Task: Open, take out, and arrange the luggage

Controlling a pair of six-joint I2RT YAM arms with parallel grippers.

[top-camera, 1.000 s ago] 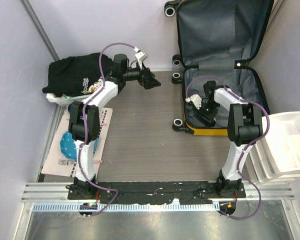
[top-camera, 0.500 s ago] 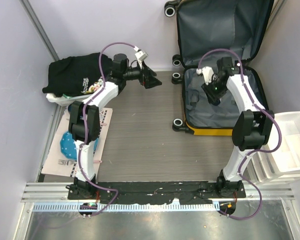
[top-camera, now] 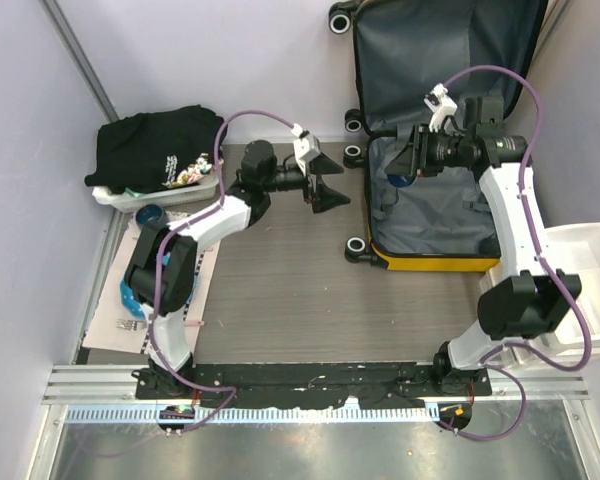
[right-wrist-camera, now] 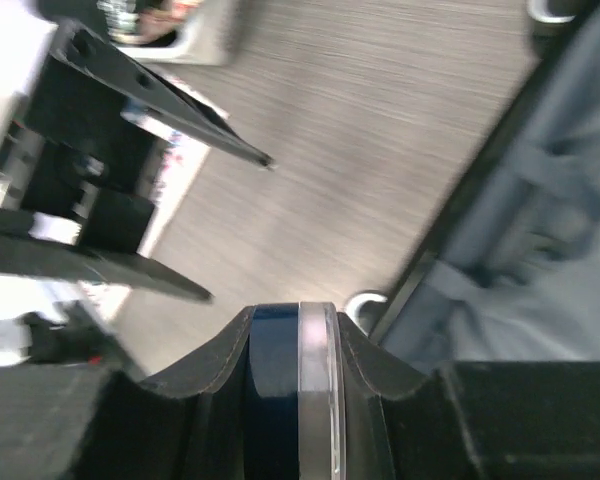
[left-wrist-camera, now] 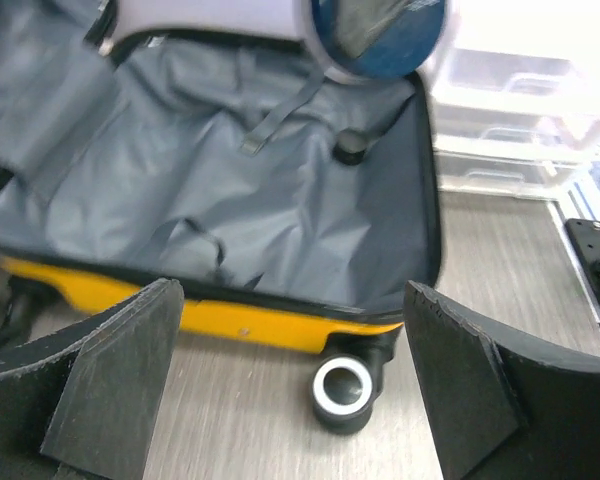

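Right now the luggage (top-camera: 450, 225) lies open at the far right of the bench (top-camera: 280, 270). Its yellow base half rests flat with the dark grey lining facing up. Its lid (top-camera: 430, 60) stands upright against the far wall. One black wheel (left-wrist-camera: 340, 385) shows at the near-left corner of the base.

The right gripper (top-camera: 410, 165) is over the far-left part of the base half, pointing left, and it is clamped on a blue disc (right-wrist-camera: 280, 390) with a pale rim. In the right wrist view the disc sits edge-on between the two fingers. From the left wrist view it hangs above the lining, clear of it.

The left gripper (top-camera: 338, 186) is above the bare bench just left of the luggage, aimed toward it. Its fingers are spread wide, with nothing between them.

At the far left a black garment (top-camera: 155, 145) is heaped on a white basket (top-camera: 115, 197). White drawer bins (top-camera: 580, 290) stand at the right edge, beside the near end of the luggage.
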